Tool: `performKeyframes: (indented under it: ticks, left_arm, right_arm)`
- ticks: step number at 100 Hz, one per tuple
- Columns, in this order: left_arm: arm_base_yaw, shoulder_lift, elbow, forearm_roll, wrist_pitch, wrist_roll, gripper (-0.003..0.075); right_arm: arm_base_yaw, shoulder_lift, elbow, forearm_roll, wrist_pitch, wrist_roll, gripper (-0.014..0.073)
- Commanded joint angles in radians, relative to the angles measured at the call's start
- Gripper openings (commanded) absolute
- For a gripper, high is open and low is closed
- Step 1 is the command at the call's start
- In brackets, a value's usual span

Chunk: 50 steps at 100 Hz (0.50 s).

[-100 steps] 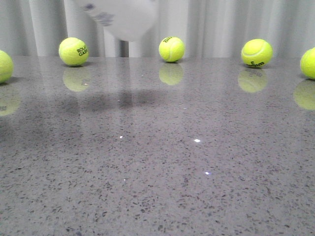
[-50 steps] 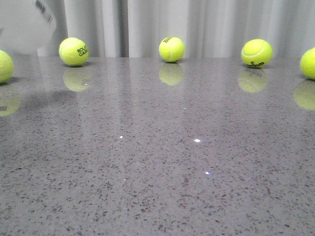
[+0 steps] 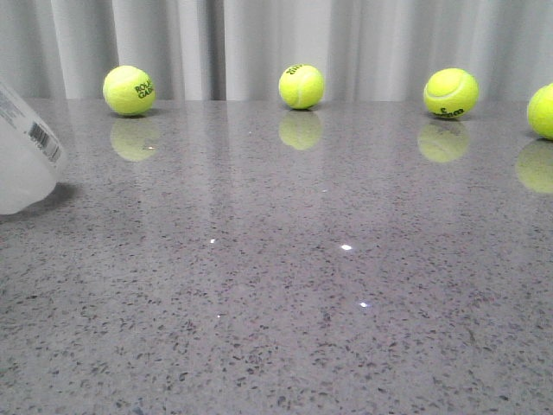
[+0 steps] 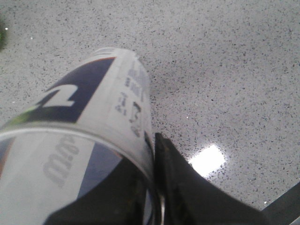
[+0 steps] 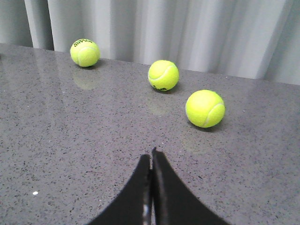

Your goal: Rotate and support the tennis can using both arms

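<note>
Speckled grey stone, polished enough to mirror things, makes up the table point(image 3: 285, 294). Nearest, the right gripper point(image 5: 151, 161) is seen with its black tapered fingers pressed together on nothing, hovering low over the surface. At the near left the tennis can point(image 3: 24, 156) is held tilted, its end just above the table; half a second ago it was higher, so it has been swung down, and the rotation seems under way. Its smooth plastic wall is clamped by the left gripper point(image 4: 157, 187). Far off, fuzzy yellow-green balls point(image 3: 301, 86) are lined before pleated curtains point(image 3: 363, 43).
</note>
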Motion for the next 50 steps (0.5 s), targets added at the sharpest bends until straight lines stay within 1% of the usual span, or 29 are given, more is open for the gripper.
performKeyframes:
  ticks: [1,5,10,12,15,17,22,26,50]
  left_arm:
    - [-0.002,-0.008,-0.024,-0.027,0.009,-0.013,0.0179]
    - [-0.002,-0.008,-0.024,-0.037,0.009,-0.013,0.0253]
    - [-0.002,-0.005,-0.024,-0.046,0.009,-0.013,0.0379]
    - [-0.002,-0.003,-0.024,-0.046,0.009,-0.013,0.0408]
    - [-0.002,0.005,-0.026,-0.046,0.009,-0.013,0.0476]
    - [-0.002,0.009,-0.028,-0.046,0.007,-0.013,0.0509]
    - [-0.002,0.034,-0.044,-0.046,0.005,-0.013,0.0559]
    - [-0.002,0.056,-0.068,-0.046,0.005,-0.013,0.0572]
    - [-0.002,0.253,-0.283,-0.046,0.008,-0.005,0.0564]
  right_arm:
    - [-0.008,0.002,-0.026,-0.009,-0.086,0.000,-0.0067]
    - [-0.008,0.002,-0.026,-0.009,-0.086,0.000,-0.0067]
    - [-0.008,0.002,-0.026,-0.009,-0.086,0.000,-0.0067]
    - [-0.008,0.002,-0.026,-0.009,-0.086,0.000,-0.0067]
    - [-0.008,0.002,-0.026,-0.009,-0.086,0.000,-0.0067]
    - [-0.008,0.002,-0.026,-0.009,-0.086,0.000,-0.0067]
    - [-0.008,0.002,-0.026,-0.009,-0.086,0.000,-0.0067]
    - [-0.008,0.002,-0.026,-0.009,-0.086,0.000,-0.0067]
    - [-0.008,0.002,-0.026,-0.009,-0.086,0.000,-0.0067]
